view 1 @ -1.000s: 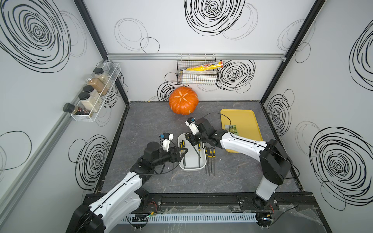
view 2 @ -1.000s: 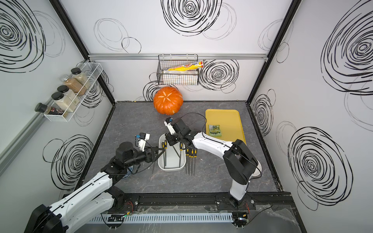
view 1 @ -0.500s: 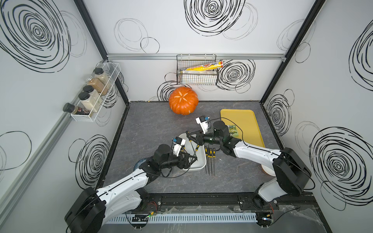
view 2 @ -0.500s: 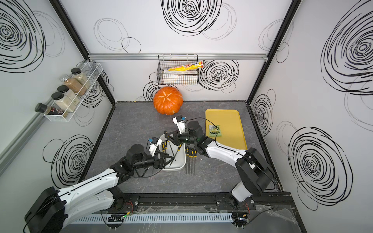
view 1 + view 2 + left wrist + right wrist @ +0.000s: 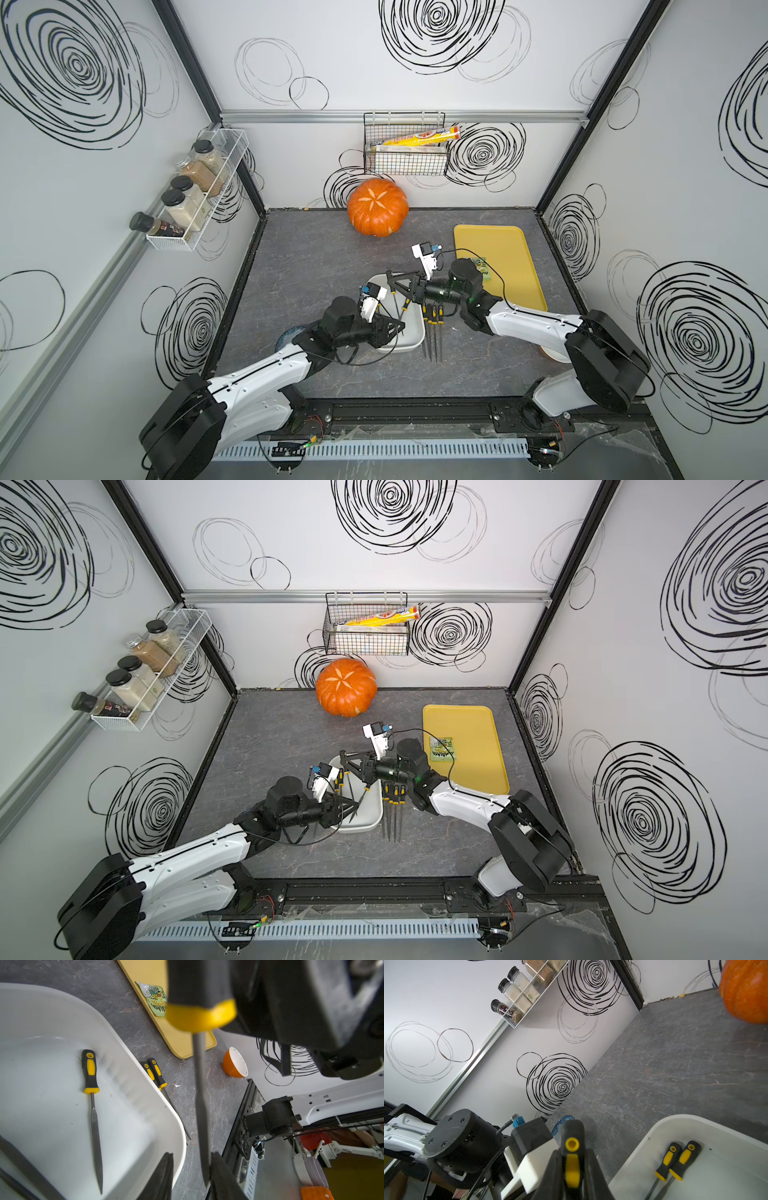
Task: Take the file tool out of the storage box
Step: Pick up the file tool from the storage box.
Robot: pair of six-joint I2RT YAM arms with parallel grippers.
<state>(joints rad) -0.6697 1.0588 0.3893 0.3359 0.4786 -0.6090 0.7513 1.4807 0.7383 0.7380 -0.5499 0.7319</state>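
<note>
**Top views.** Right arm: stretched low across the grey marbled worktop (image 5: 316, 266), over the far end of the white rectangular plastic storage box (image 5: 413, 337). The right hand (image 5: 395, 283) is closed on the handle of a steel file tool (image 5: 360, 803) with a black-and-yellow grip. The tool is held up over the box, its blade slanting down toward the left hand (image 5: 347, 809). Left arm: extended low from the near left, with its hand above the box's near end. Three like files (image 5: 432, 336) lie side by side on the worktop, just beside the box.

**Left wrist view.** The left hand's dark fingers (image 5: 222, 1180) stand apart on either side of the blade's tip. One touches it and the other is clear, so it is not clamped. The tool has a black handle, a yellow collar and a slim grey blade. One more file (image 5: 92, 1105) lies flat inside the box.

**Right wrist view.** The handle's yellow butt, which has a hole, shows between the right hand's fingers (image 5: 598, 1178). Two further files (image 5: 675, 1163) lie together in the box.
</note>
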